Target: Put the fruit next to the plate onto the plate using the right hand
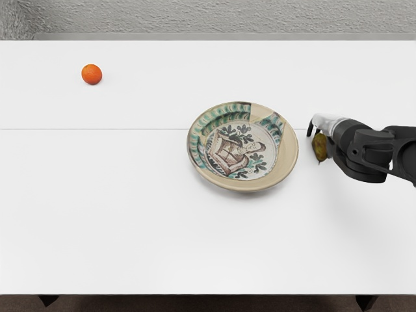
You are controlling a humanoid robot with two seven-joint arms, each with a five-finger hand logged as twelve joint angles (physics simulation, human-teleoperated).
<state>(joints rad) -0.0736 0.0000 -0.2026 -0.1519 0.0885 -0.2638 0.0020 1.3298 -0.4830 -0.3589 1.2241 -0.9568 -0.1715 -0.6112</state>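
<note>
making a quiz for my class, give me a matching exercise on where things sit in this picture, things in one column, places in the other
Things:
1 orange fruit
2 plate
3 yellow-green fruit
4 right hand

Places:
A middle of the table
B reaching in from the right edge
C far left, well away from the plate
D just right of the plate, at the hand

Pairs: 1-C, 2-A, 3-D, 4-B

White table [130, 214] with a thin seam, grey textured wall [208, 16] behind, dark floor [195, 304]
</note>
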